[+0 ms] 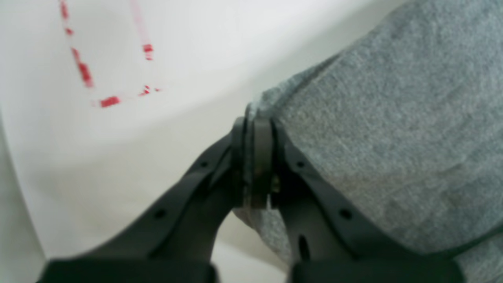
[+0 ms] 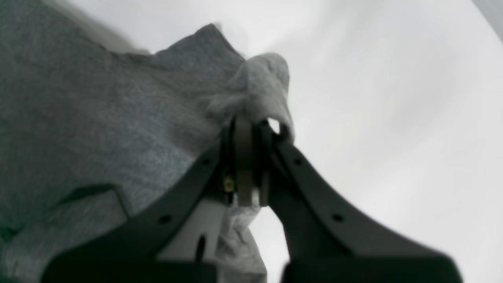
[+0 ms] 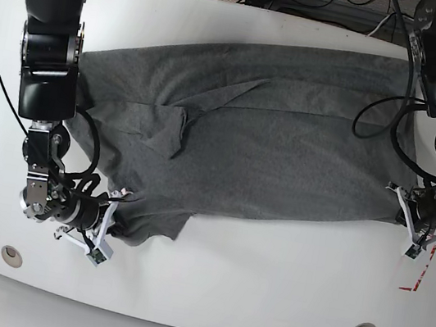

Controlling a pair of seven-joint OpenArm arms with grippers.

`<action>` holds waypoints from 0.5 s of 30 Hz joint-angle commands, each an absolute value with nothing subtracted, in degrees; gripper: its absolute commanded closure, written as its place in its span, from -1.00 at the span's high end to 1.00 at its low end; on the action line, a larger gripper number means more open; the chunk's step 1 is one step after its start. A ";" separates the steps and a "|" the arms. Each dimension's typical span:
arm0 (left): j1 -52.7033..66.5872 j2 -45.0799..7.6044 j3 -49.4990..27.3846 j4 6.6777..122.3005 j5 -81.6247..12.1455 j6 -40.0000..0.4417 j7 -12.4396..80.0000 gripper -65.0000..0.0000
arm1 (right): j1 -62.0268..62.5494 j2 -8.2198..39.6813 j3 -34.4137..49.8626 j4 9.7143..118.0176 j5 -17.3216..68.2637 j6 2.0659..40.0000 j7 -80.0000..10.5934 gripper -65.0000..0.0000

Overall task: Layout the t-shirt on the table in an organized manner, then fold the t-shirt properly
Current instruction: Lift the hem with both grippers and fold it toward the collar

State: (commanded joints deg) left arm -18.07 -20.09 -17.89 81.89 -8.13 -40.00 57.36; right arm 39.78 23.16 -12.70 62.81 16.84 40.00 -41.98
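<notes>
Now both my claws are clamped on the shirt [image 3: 270,147]: left claw [image 1: 254,129] pinches a corner, right claw [image 2: 248,127] a bunched edge. Cloth sprawls between them on the table [image 3: 262,303], soft, limp; hems grip best.

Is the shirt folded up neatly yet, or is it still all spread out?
Spread out, not folded. The t-shirt lies wide across the table with wrinkles, and the left gripper and right gripper each pinch an edge.

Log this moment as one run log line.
left gripper: shut on t-shirt edge | right gripper: shut on t-shirt corner | shirt spread on table, wrinkled
</notes>
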 joint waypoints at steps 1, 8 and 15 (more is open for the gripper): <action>-17.71 -20.09 -17.89 82.42 -8.13 -40.00 57.36 -1.00 | 39.52 23.25 -12.70 63.96 16.84 40.00 -43.12 -1.00; -13.32 -20.09 -18.77 88.75 -8.13 -40.00 59.38 -1.00 | 31.52 23.16 -2.68 78.73 16.48 40.00 -54.99 -1.00; -9.10 -20.09 -22.55 90.68 -8.22 -40.00 59.65 -1.00 | 23.69 23.16 2.07 90.24 16.48 40.00 -62.02 -1.00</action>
State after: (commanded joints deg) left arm -9.10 -20.09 -22.55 90.68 -8.22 -40.00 59.65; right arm 23.69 23.16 2.07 90.24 16.48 40.00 -62.02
